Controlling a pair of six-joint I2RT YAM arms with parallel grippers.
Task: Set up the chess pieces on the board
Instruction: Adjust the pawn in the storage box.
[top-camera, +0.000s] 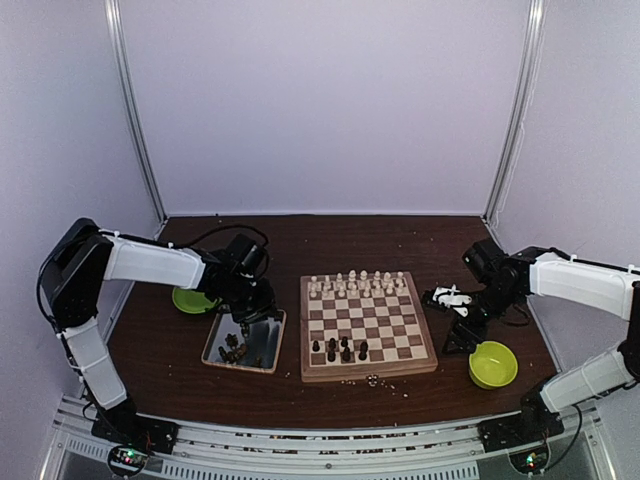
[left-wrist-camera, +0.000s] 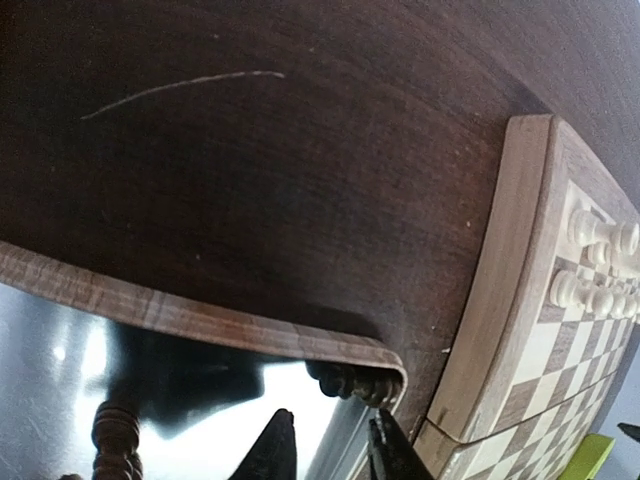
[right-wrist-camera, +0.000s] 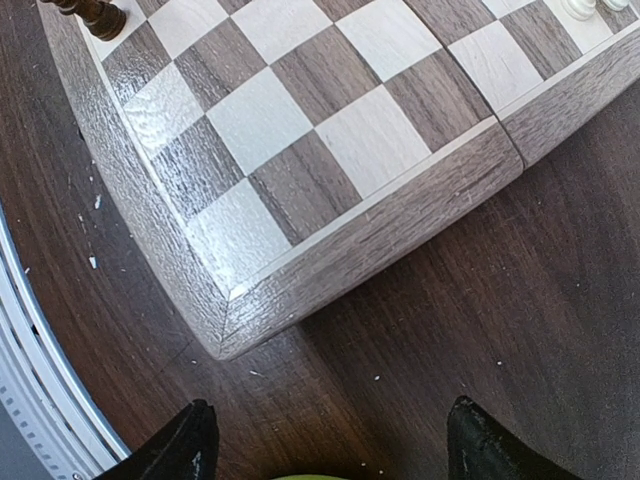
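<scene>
The board (top-camera: 424, 357) lies mid-table with pale chessmen (top-camera: 358, 283) along its far rows. Several dark chess pieces (top-camera: 340, 349) stand near its front edge. More dark pieces (top-camera: 235, 349) lie in the silver tray (top-camera: 213, 350) left of the board. My left gripper (top-camera: 247, 322) hangs over the tray's far right corner. In the left wrist view its jaws (left-wrist-camera: 335, 452) stand narrowly open and empty, just short of a dark piece (left-wrist-camera: 352, 381) lying against the tray rim (left-wrist-camera: 200, 315). Another dark piece (left-wrist-camera: 117, 433) stands to the left. My right gripper (right-wrist-camera: 335, 445) is wide open above bare table by the board's corner (right-wrist-camera: 225, 340).
A green bowl (top-camera: 492, 364) sits right of the board, just below my right gripper (top-camera: 462, 335). A second green bowl (top-camera: 190, 299) sits behind the tray. A white part of my right gripper shows at the board's right. Crumbs dot the table by the board's front edge.
</scene>
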